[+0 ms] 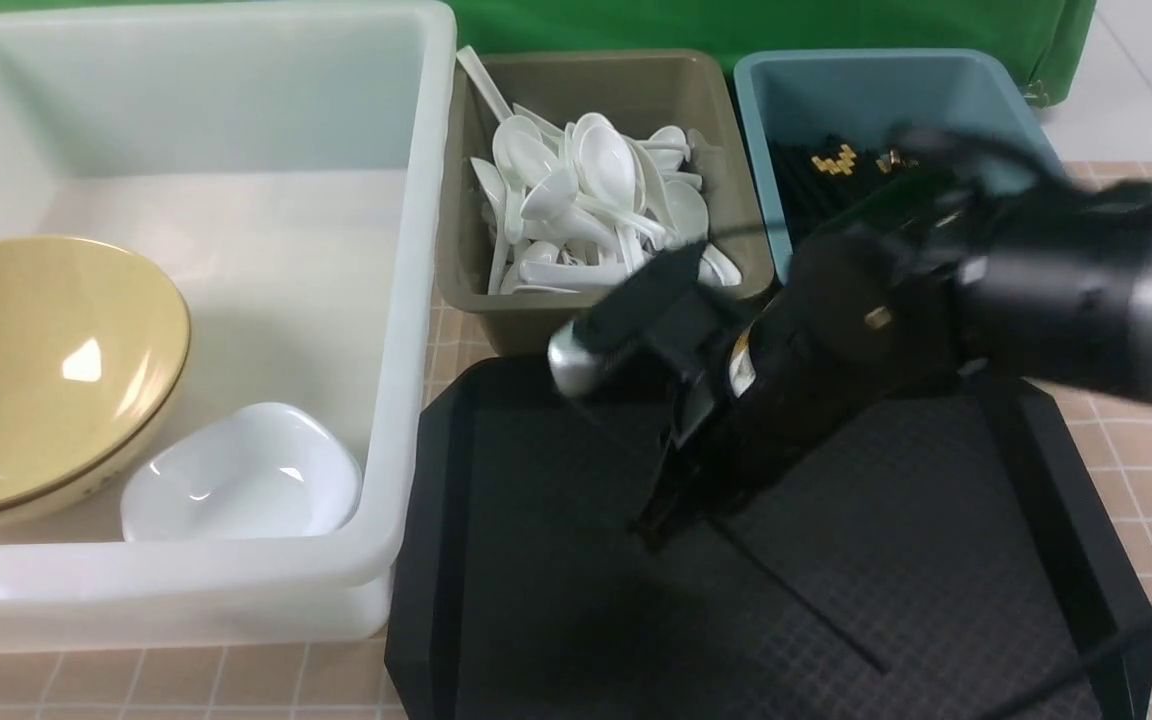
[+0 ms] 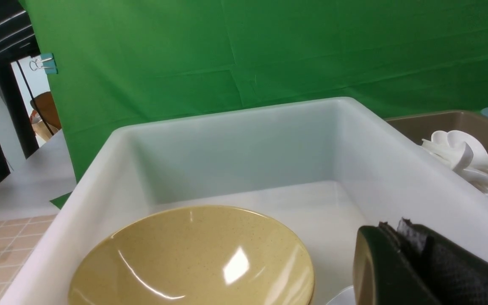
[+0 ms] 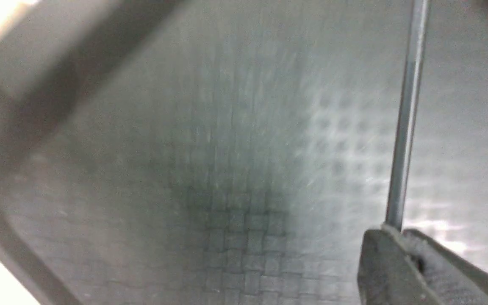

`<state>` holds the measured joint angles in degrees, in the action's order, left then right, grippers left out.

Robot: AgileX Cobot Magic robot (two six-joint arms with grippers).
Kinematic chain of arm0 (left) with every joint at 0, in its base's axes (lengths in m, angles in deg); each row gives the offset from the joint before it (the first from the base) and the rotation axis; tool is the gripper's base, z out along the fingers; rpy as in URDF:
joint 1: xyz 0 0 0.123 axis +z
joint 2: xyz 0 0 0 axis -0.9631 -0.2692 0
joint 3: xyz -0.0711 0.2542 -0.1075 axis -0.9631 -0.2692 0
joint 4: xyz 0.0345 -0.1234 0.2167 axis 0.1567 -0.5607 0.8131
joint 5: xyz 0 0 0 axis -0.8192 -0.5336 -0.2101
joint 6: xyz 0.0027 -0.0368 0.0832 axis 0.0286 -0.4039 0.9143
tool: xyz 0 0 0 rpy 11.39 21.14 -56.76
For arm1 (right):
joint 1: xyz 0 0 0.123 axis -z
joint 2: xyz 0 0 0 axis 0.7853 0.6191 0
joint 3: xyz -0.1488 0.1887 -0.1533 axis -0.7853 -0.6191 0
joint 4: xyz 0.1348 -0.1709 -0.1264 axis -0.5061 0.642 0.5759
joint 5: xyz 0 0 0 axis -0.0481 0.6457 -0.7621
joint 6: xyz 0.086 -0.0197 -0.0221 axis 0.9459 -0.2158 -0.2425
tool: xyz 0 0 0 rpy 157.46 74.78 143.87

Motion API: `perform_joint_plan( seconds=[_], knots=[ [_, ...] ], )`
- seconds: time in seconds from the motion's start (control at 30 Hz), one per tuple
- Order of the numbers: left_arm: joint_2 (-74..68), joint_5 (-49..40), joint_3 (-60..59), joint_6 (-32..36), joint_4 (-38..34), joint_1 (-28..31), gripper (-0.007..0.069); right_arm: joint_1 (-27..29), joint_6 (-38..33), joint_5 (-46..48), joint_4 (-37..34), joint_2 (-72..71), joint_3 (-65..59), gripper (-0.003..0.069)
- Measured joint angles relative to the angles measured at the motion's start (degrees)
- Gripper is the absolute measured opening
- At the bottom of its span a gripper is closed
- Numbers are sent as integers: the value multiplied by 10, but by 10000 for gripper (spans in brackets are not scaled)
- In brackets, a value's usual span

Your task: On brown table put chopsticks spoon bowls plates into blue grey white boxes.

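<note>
My right gripper (image 1: 658,522) hangs low over the black tray (image 1: 536,570) and is shut on one end of a thin dark chopstick (image 1: 798,602). The chopstick slants away from the jaws toward the tray's near right. In the right wrist view the chopstick (image 3: 405,127) runs straight out from the closed gripper (image 3: 396,232). My left gripper (image 2: 390,228) is shut and empty, above the white box (image 2: 354,140). This box (image 1: 406,300) holds a yellow bowl (image 1: 36,370) and a small white dish (image 1: 246,475). The left gripper does not show in the front view.
A grey-brown box (image 1: 526,325) behind the tray holds a pile of white spoons (image 1: 596,190). A blue box (image 1: 886,90) at the back right holds black chopsticks (image 1: 816,190). A green cloth hangs behind the boxes. Tan tiled tabletop shows on the right (image 1: 1136,440).
</note>
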<state>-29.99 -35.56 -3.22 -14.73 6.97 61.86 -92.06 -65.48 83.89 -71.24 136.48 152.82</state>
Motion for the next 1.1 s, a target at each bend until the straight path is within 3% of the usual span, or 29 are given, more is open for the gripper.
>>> perform_joint_plan(
  seconds=[0.17, 0.3, 0.47, 0.53, 0.6, 0.7, 0.77, 0.9, 0.97, 1.1],
  knots=[
    [0, 0, 0, 0, 0, 0, 5, 14, 0, -41, 36, -73, 0, 48],
    [0, 0, 0, 0, 0, 0, 5, 80, -2, -260, 68, -131, 0, 48],
    [0, 2, 0, 0, 9, 0, 5, 171, -16, -585, 77, -88, 0, 48],
    [0, 2, 0, 0, 21, 0, 5, 202, -11, -665, 78, -46, 0, 52],
    [0, 2, 0, 0, 27, 0, 5, 224, 11, -685, 78, -12, 0, 68],
    [0, 2, 0, 0, 32, 0, 5, 253, 74, -662, 79, 30, 0, 127],
    [0, 2, 0, 0, 33, 0, 5, 277, 154, -594, 78, 51, -2, 249],
    [0, 6, 0, 0, 34, 0, 5, 283, 180, -485, 78, 23, -5, 357],
    [0, 6, 0, 0, 34, 0, 5, 282, 163, -420, 78, -16, -5, 357],
    [0, 6, 0, -1, 34, 0, 5, 275, 99, -317, 79, -133, -13, 236]
  ],
)
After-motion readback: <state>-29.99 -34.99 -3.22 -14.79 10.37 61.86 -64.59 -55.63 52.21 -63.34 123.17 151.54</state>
